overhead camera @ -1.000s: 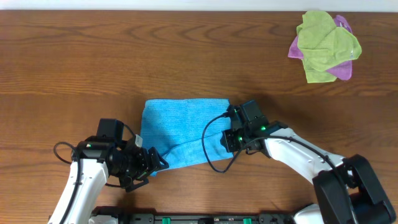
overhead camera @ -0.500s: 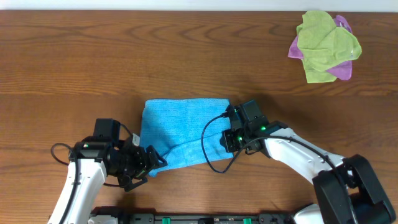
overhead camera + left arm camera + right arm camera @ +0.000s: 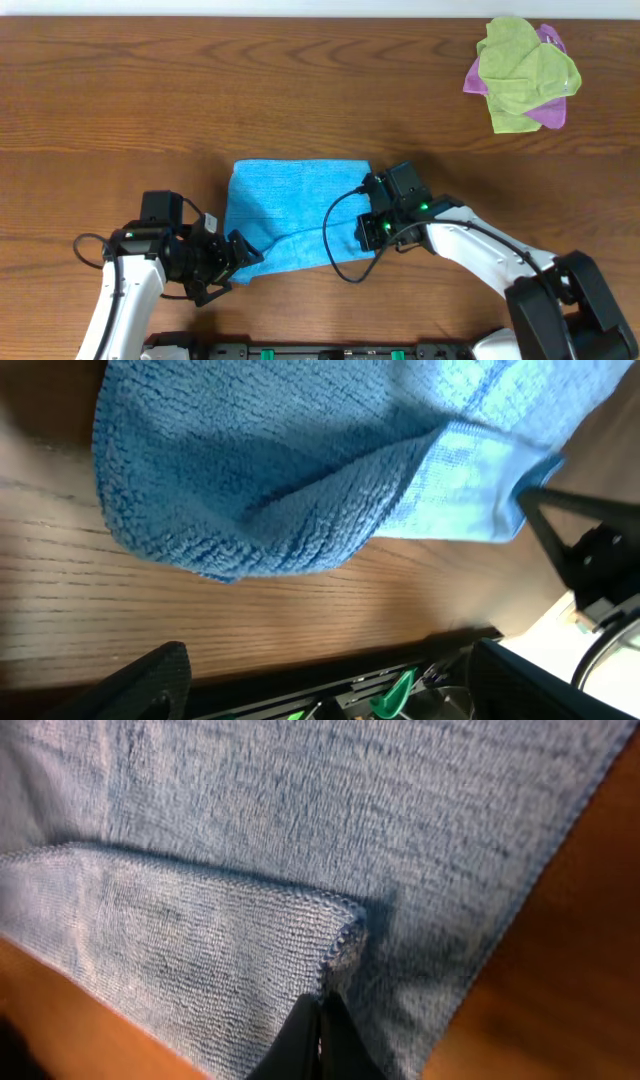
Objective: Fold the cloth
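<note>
Well, the cloth (image 3: 295,210) lies low in the middle of the frame on the table (image 3: 300,80), its near edge turned up. The right gripper (image 3: 365,232) pinches that edge tight; the left gripper (image 3: 240,262) sits spread wide at the lower-left corner. Well apart, upper right, a lime-green cloth (image 3: 525,70) covers a purple-pink cloth (image 3: 548,112).
</note>
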{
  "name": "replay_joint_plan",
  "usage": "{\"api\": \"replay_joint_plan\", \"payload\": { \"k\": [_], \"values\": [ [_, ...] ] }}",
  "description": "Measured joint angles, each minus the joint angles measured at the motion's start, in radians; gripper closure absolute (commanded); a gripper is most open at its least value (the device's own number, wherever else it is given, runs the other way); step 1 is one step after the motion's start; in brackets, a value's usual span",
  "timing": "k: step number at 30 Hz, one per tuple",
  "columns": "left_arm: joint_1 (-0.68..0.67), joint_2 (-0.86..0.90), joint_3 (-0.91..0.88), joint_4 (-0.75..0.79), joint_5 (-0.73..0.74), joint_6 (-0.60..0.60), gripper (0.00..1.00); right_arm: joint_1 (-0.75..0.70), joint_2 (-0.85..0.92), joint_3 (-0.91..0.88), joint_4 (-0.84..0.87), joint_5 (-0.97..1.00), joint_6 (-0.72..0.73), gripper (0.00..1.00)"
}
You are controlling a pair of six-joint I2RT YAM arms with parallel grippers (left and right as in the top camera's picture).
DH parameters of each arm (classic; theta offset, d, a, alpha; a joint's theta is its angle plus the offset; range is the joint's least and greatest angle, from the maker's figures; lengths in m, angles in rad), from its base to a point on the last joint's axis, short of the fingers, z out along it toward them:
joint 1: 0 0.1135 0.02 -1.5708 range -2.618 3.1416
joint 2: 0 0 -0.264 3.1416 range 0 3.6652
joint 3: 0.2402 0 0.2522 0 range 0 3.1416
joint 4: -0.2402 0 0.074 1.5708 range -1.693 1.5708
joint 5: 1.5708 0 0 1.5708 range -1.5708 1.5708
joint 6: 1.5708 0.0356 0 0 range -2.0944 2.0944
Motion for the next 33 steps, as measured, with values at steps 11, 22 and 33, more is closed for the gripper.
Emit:
{"api": "replay_joint_plan", "payload": {
  "k": [11, 22, 33],
  "values": [
    [0.047, 0.000, 0.001, 0.016, 0.001, 0.021, 0.07, 0.000, -0.208, -0.003, -0.177, -0.016, -0.029, 0.99],
    [0.047, 0.000, 0.002, 0.049, 0.001, 0.021, 0.07, 0.077, -0.236, -0.004, -0.320, -0.053, -0.090, 0.99],
    [0.047, 0.000, 0.008, 0.069, 0.001, 0.021, 0.06, 0.216, -0.237, -0.004, -0.413, -0.045, -0.095, 0.69]
  ]
}}
